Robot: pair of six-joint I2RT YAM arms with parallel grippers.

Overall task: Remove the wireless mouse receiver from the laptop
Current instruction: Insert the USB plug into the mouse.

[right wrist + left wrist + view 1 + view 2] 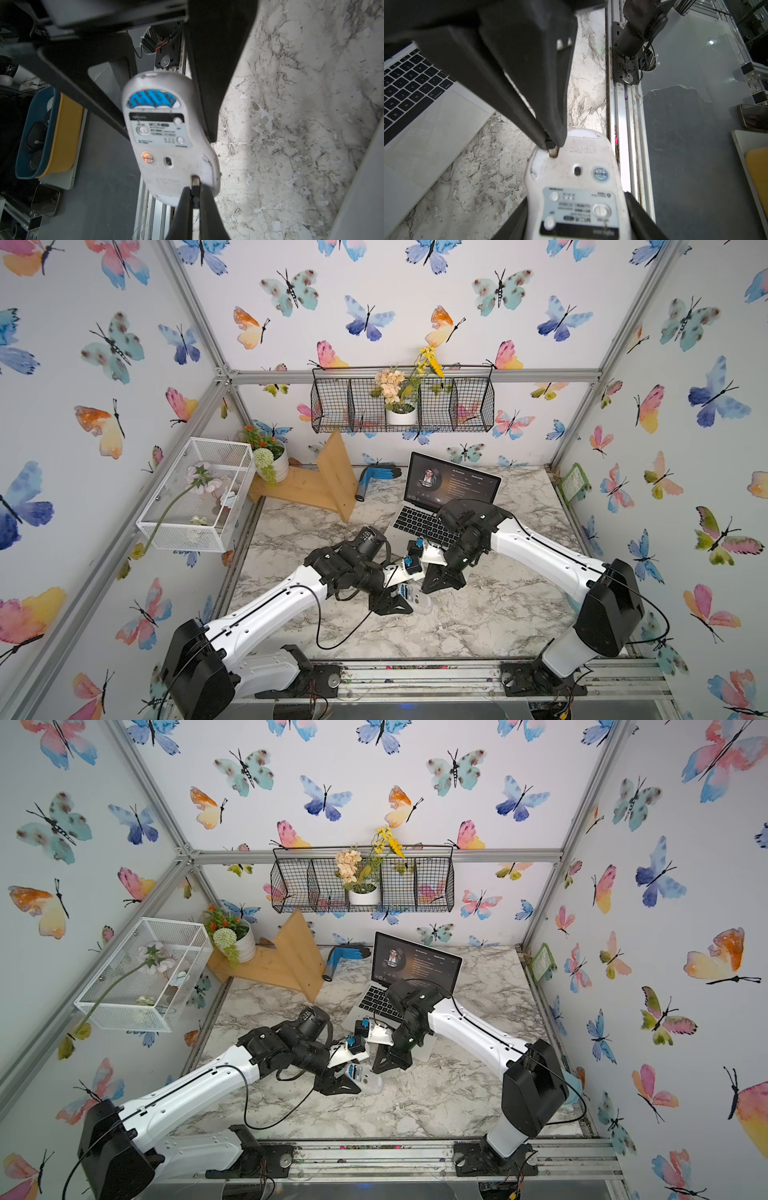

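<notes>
Here, low in the left wrist view, the left gripper (576,197) clamps an upturned white mouse (571,166) by its sides. The right gripper (193,192), fingers nearly together, pinches the receiver (195,180) standing in the mouse's underside slot. The laptop (451,483) sits open, mid-frame in both top views, on the marble table (498,614).

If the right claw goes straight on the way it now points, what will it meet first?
Most likely the underside of the white mouse: the right claw pinches the receiver, whose metal end is at that surface.
</notes>
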